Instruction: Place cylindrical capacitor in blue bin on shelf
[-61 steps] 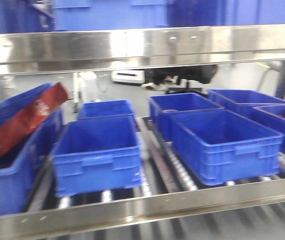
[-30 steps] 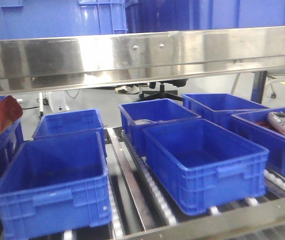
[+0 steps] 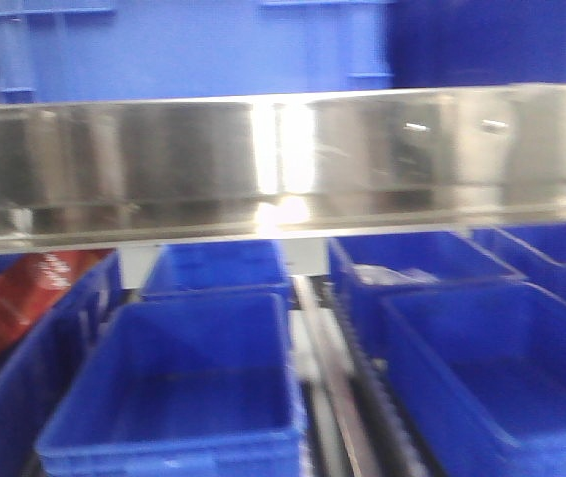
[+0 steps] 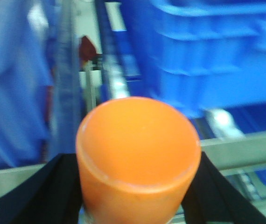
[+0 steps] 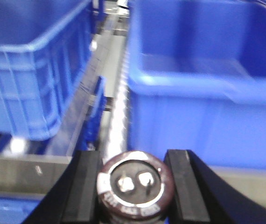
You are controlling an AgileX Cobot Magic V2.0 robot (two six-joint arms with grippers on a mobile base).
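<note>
The cylindrical capacitor [image 5: 134, 191], dark brown with two metal terminals on its pale-ringed end, sits between the black fingers [image 5: 84, 186] of my right gripper [image 5: 133, 161], which is shut on it. It hangs just in front of the shelf's front rail [image 5: 21, 172], facing a blue bin [image 5: 203, 107]. My left gripper [image 4: 135, 158] is shut on a smooth orange cylinder [image 4: 137, 135] in front of another steel rail [image 4: 245, 149]. In the front view the shelf [image 3: 283, 164] shows a broad shiny rail across the middle, and neither gripper appears there.
Under the rail stand blue bins: one front left [image 3: 179, 397], one front right [image 3: 501, 378], more behind. A red packet [image 3: 15, 308] leans in the far-left bin. A roller track [image 5: 119, 112] runs between two bins. Large blue crates [image 3: 194, 50] fill the upper tier.
The front view has shifted: the steel rail now sits lower and looks larger, and the bins have moved right and closer. The picture is blurred by motion.
</note>
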